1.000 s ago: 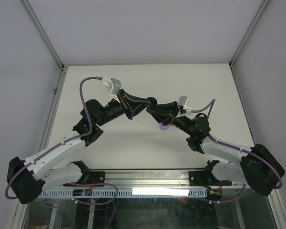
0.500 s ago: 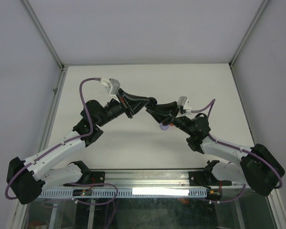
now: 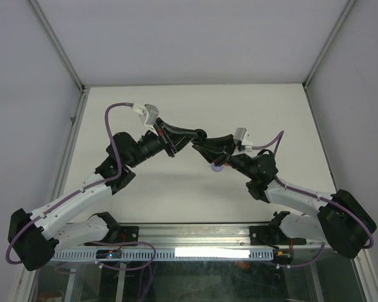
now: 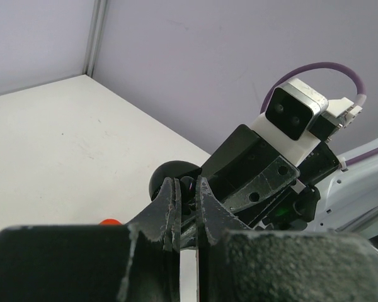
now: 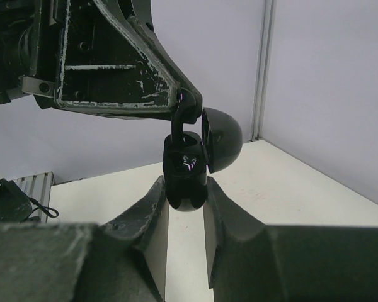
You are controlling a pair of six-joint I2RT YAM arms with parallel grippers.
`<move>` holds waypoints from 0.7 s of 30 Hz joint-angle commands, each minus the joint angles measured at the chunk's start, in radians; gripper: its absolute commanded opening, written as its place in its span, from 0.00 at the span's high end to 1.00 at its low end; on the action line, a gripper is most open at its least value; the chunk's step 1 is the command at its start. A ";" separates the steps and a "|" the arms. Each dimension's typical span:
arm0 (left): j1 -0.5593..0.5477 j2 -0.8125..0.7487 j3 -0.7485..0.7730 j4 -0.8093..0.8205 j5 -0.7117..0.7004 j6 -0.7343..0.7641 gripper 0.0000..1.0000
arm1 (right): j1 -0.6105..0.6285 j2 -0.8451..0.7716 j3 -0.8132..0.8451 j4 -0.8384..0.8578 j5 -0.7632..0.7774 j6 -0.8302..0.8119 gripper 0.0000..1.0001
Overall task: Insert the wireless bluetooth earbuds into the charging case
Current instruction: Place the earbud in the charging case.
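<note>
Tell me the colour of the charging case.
Glossy black charging case, best seen in the right wrist view.

The glossy black charging case (image 5: 184, 179) hangs upright, lid (image 5: 222, 139) open, a dark earbud (image 5: 177, 126) touching its top.

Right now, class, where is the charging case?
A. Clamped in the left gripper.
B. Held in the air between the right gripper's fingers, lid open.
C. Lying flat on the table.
B: the right wrist view shows the charging case between the right gripper's fingers with its lid swung open, while the left gripper pinches an earbud above it.
</note>
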 commanded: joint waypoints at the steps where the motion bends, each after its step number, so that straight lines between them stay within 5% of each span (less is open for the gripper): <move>1: -0.016 -0.027 -0.012 -0.004 0.001 -0.018 0.98 | 0.004 -0.027 0.020 0.062 0.010 -0.019 1.00; 8: -0.019 -0.033 -0.036 -0.030 -0.038 -0.013 0.91 | 0.004 -0.037 0.013 0.066 0.015 -0.015 1.00; 21: -0.019 -0.079 0.024 -0.158 -0.123 0.018 0.53 | 0.003 -0.034 0.001 0.062 0.028 -0.022 1.00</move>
